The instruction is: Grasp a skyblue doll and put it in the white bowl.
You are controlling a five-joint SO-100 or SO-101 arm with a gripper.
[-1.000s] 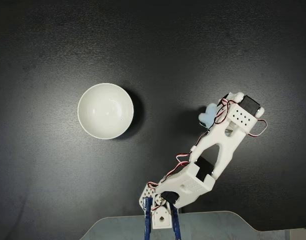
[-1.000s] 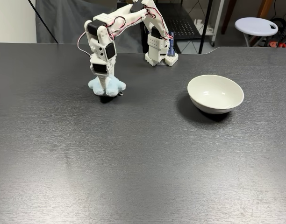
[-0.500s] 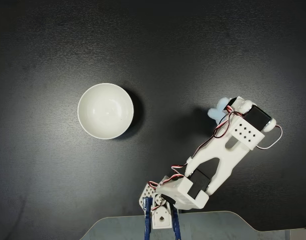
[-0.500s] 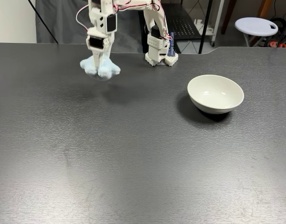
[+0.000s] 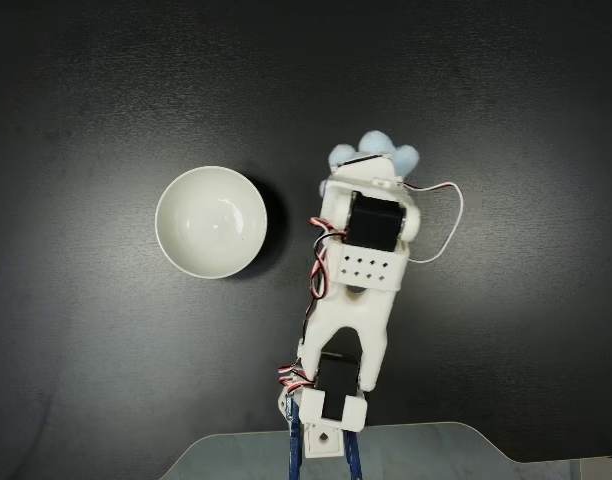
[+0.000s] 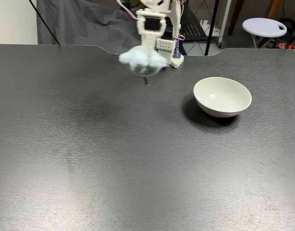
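The skyblue doll (image 6: 141, 61) hangs in the air above the dark table, held from above by my gripper (image 6: 146, 54), which is shut on it. In the top-down fixed view its fluffy blue lobes (image 5: 376, 150) stick out past the white wrist, and my gripper (image 5: 371, 172) is mostly hidden under the arm. The white bowl (image 5: 210, 222) stands to the left of the arm there, with nothing in it. In the front fixed view the white bowl (image 6: 222, 96) sits to the right of the doll and lower.
The arm's base (image 6: 168, 52) is clamped at the table's far edge. A dark cloth (image 6: 73, 24) and a white stool (image 6: 264, 25) stand behind the table. The black tabletop (image 6: 138, 168) spreads wide and bare in front.
The arm has lifted the doll higher and swung it sideways toward the bowl; a second ago the doll rested on the table under the gripper.
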